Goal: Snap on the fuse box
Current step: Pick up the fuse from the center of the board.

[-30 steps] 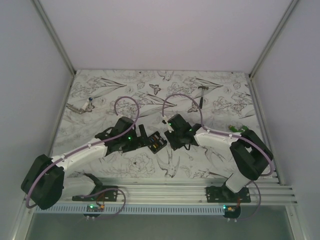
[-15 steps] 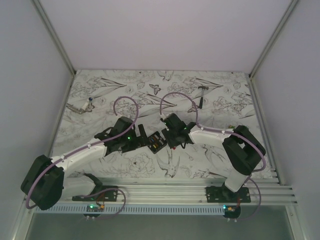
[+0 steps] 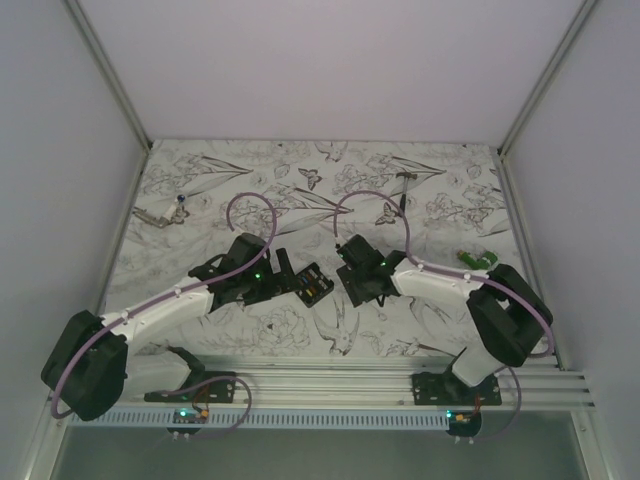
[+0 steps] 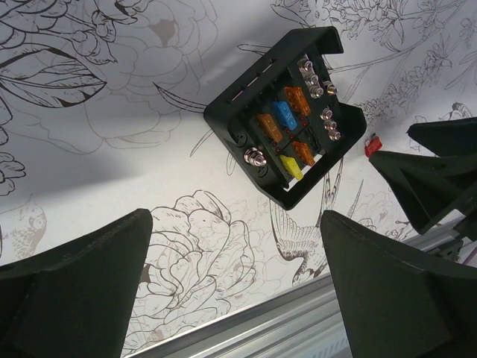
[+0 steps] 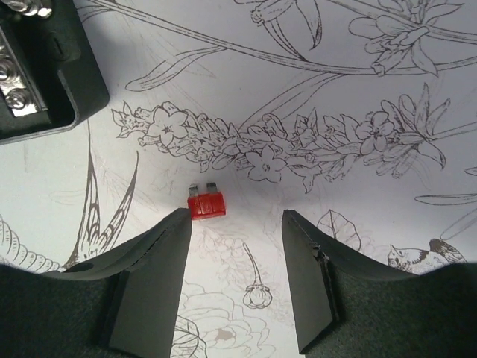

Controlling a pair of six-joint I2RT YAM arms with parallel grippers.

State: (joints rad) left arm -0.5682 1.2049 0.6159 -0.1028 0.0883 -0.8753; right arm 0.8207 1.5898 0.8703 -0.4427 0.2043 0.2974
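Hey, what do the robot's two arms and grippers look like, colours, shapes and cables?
The left arm and right arm have white shells and bulky black joints, each trailing a looping lilac cable. The left gripper and right gripper have matte black wedge-shaped fingers.

Floral table cover [image 3: 250, 170], small dark hammer [image 3: 402, 190] near far edge, green object [image 3: 478, 260] at right, red fuse [image 5: 206, 203]
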